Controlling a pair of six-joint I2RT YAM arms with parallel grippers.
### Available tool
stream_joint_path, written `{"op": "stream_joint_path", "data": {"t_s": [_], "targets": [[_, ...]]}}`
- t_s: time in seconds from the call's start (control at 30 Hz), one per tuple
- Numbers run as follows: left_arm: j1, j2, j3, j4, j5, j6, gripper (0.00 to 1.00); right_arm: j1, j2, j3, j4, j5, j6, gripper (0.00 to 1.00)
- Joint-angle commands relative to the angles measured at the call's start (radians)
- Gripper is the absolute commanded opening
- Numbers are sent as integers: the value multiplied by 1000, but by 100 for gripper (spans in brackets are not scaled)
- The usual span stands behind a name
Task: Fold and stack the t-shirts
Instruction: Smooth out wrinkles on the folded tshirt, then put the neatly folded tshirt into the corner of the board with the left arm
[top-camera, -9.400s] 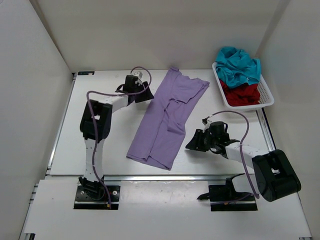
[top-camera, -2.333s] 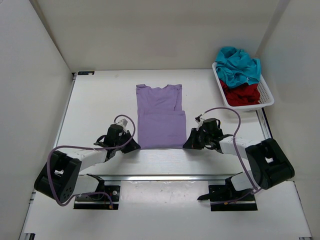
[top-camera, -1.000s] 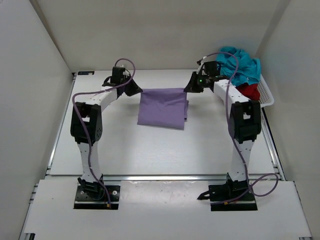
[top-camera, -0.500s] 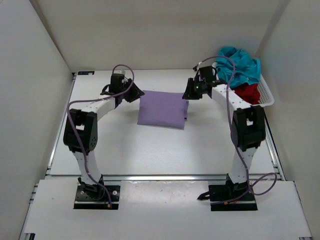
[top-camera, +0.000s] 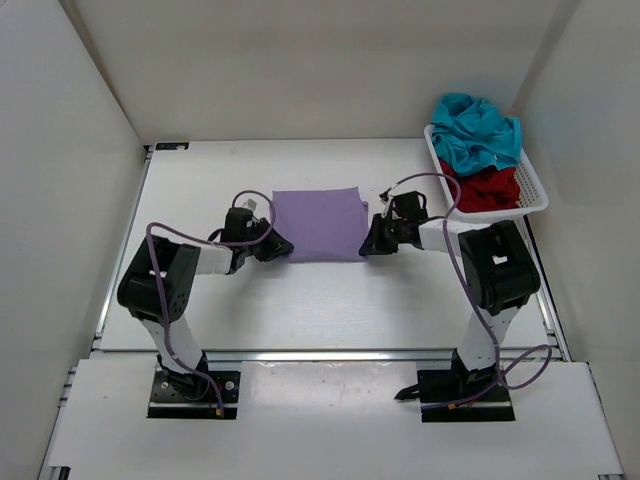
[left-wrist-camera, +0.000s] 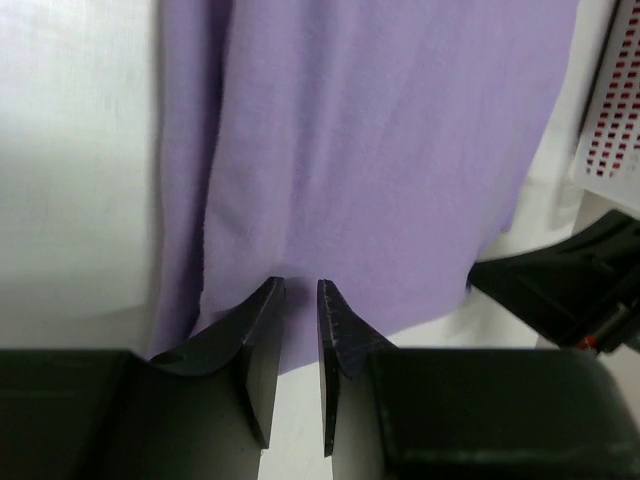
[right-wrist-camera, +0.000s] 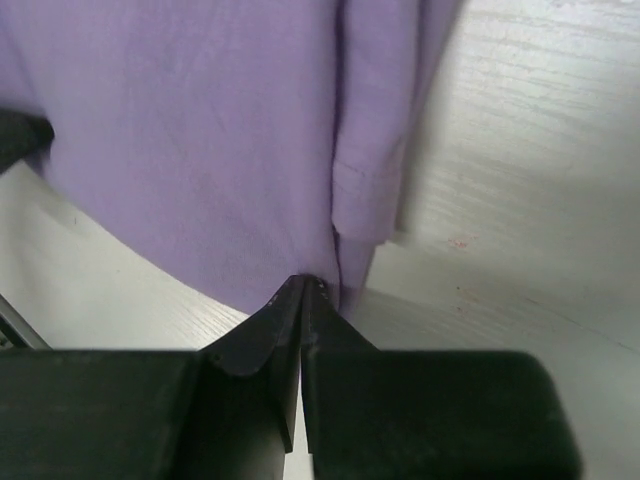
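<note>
The lavender t-shirt (top-camera: 318, 222) lies flat on the table as a folded rectangle. My left gripper (top-camera: 278, 246) is at its near left corner. In the left wrist view its jaws (left-wrist-camera: 297, 285) stand open by a narrow gap, tips over the near edge of the lavender fabric (left-wrist-camera: 380, 150). My right gripper (top-camera: 367, 245) is at the near right corner. It is shut (right-wrist-camera: 303, 282), its tips touching the hem of the shirt (right-wrist-camera: 200, 130), and no cloth shows between them. The teal t-shirt (top-camera: 477, 130) and the dark red t-shirt (top-camera: 485, 190) lie crumpled in the basket.
The white mesh basket (top-camera: 537, 192) stands at the back right by the wall, and its mesh (left-wrist-camera: 610, 120) shows in the left wrist view. White walls close the table in on three sides. A metal rail runs along the near edge (top-camera: 320, 353).
A second ago both grippers were at the lavender shirt's far edge. They have drawn back to its near corners; the shirt still lies flat, folded. The right gripper has shut.
</note>
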Motion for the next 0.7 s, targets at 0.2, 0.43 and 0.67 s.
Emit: {"op": "stream_joint_path", "data": {"t_s": [0.2,0.43,0.67], "targets": [[3,-308,-142,-59,-47,91,30,17,-163,-5,4,24,-23,4],[-52,-411,-39,-234,-169,241,21,0,-299,-141,99,18,17,4],[-84,-442,-35,-128,46,305,0,126,-362,-114,-48,302,71,0]]}}
